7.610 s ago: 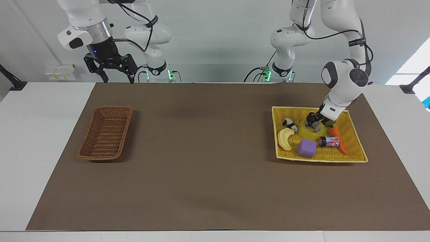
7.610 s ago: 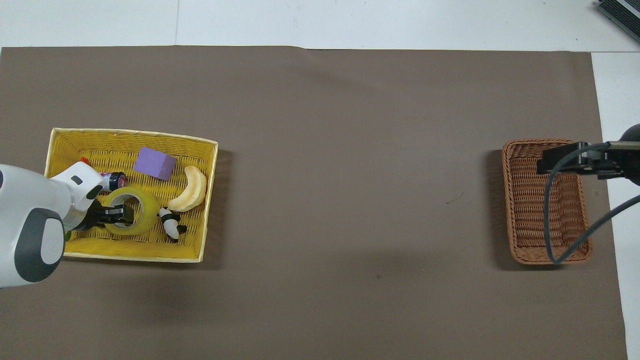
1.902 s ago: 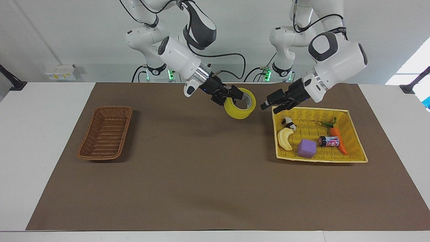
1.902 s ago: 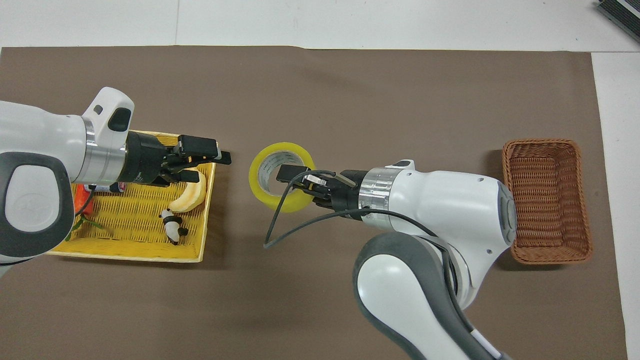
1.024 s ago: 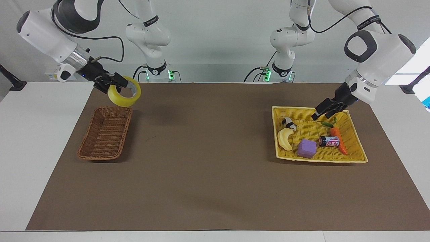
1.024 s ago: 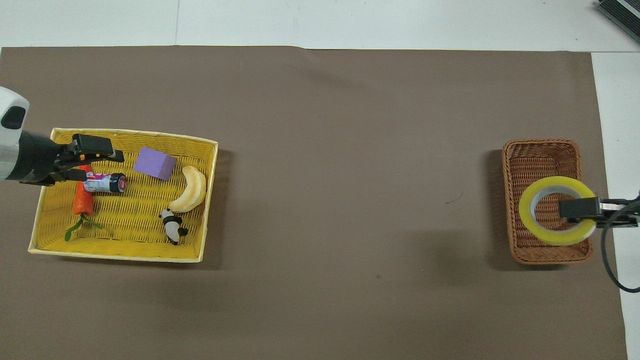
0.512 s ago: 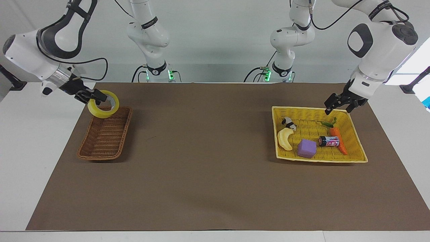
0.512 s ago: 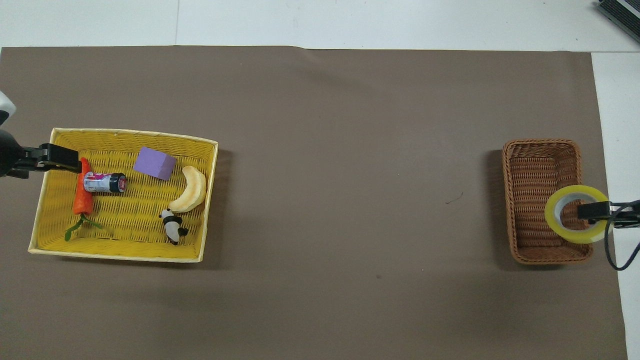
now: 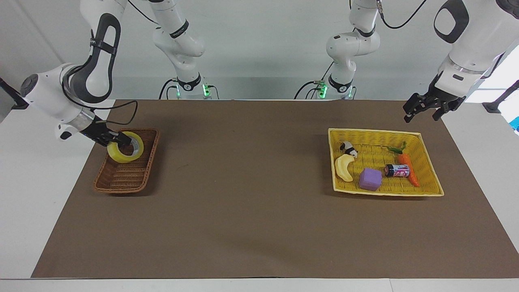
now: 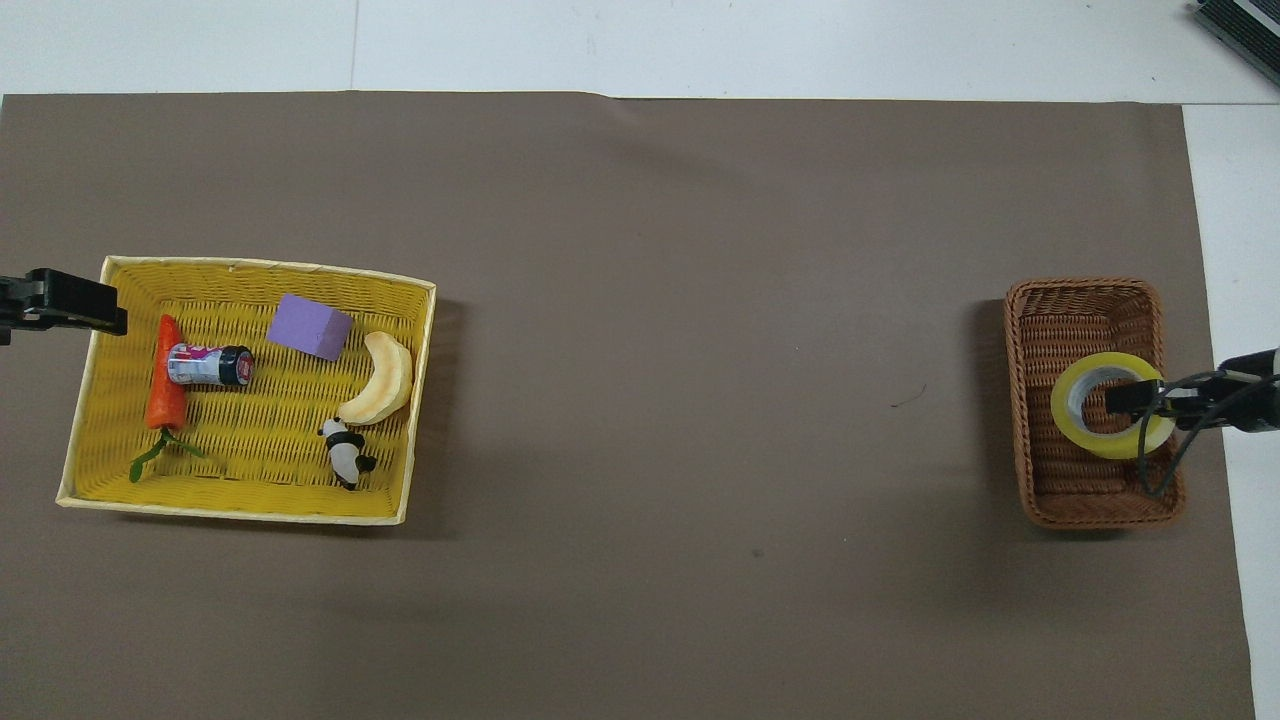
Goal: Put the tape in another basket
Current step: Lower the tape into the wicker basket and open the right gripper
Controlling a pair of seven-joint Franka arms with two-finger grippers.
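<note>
Facing view:
Right gripper [image 9: 121,142]: fingers clenched on the tape's wall, one inside the ring.
Tape [image 9: 126,152]: tilted, low inside the brown basket [image 9: 123,178], midway along its length.
Left gripper [image 9: 424,108]: fingers spread, holding nothing, raised beside the yellow basket [image 9: 385,190].

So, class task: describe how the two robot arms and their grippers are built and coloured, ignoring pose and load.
Both arms are glossy white with rounded segments and dark grey joint caps. The right gripper and left gripper are black with two fingers. A silver ring sits at each wrist, loose black cables trail along the arms, and green lights glow at the bases.
</note>
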